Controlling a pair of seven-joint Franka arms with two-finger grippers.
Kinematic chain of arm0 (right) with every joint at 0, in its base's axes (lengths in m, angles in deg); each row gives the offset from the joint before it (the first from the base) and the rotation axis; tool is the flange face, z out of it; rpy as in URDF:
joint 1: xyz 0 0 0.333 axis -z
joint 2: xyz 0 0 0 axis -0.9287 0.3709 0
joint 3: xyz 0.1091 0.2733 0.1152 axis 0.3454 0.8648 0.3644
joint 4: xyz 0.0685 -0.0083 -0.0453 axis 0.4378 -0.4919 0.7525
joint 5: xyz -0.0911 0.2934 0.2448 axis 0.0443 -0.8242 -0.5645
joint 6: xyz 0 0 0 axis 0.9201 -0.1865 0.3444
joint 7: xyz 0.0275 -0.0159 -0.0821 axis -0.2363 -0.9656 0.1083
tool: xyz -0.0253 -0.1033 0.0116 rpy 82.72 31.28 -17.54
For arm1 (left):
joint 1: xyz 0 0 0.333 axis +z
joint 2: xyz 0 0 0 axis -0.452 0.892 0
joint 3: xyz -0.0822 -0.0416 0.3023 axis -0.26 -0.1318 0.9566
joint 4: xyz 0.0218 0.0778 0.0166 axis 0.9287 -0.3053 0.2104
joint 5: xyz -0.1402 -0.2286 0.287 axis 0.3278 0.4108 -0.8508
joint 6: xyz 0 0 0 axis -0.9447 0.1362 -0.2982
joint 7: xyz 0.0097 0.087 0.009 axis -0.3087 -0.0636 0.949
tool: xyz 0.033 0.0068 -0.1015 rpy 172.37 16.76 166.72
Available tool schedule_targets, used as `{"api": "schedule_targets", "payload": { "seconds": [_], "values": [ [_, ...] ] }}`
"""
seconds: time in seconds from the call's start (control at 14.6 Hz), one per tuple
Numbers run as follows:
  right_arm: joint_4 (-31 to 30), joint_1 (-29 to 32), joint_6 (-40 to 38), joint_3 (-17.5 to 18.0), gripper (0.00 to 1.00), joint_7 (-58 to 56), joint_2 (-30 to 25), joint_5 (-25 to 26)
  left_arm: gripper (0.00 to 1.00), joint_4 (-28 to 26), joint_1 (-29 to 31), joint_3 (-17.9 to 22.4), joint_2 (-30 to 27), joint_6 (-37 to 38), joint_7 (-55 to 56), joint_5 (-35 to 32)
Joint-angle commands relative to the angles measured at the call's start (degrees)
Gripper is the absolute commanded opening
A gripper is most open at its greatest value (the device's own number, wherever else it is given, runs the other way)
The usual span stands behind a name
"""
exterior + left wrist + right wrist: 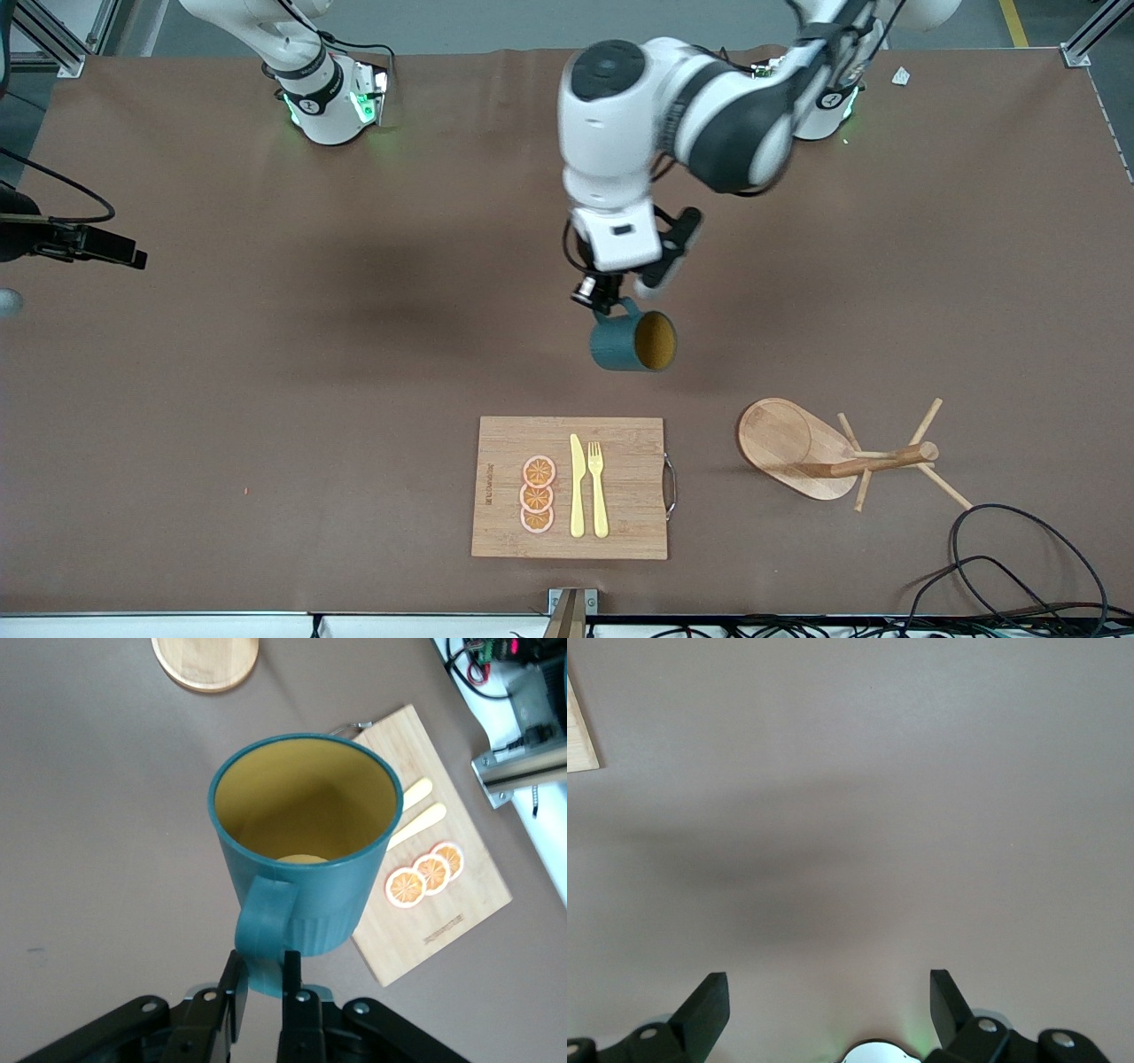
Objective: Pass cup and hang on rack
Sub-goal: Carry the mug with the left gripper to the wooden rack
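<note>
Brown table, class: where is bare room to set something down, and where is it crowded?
Bare: the brown table between the right arm's base and the rectangular bamboo cutting board. Crowded: the strip nearest the front camera, with that board beside the light wooden mug rack.

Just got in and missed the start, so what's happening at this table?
The left gripper is shut on the handle of the dark teal cup with the mustard-yellow inside, holding it tilted in the air over the brown table. The light wooden mug rack stands near the rectangular bamboo cutting board with nothing on its pegs. The right gripper waits open over bare table.
</note>
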Motion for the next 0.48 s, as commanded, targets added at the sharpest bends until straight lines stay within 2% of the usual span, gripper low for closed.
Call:
{"api": "schedule_targets", "payload": {
  "seconds": [0.0, 0.27, 0.41],
  "values": [
    [-3.3, 1.5, 0.2, 1.0, 1.00, 0.1, -3.5, -0.1, 0.00, -1.3, 6.4, -0.5, -3.2, 0.1, -5.2, 9.2],
    [-5.8, 2.0, 0.4, 1.0, 1.00, -1.0, -6.8, -0.1, 0.00, -1.3, 14.8, -0.6, -4.7, 0.2, -10.0, 19.5],
    [-7.2, 1.8, 0.5, 1.0, 1.00, -1.0, -8.6, -0.1, 0.00, -1.3, 19.2, -0.6, -4.8, 0.3, -11.9, 26.8]
  ]
}}
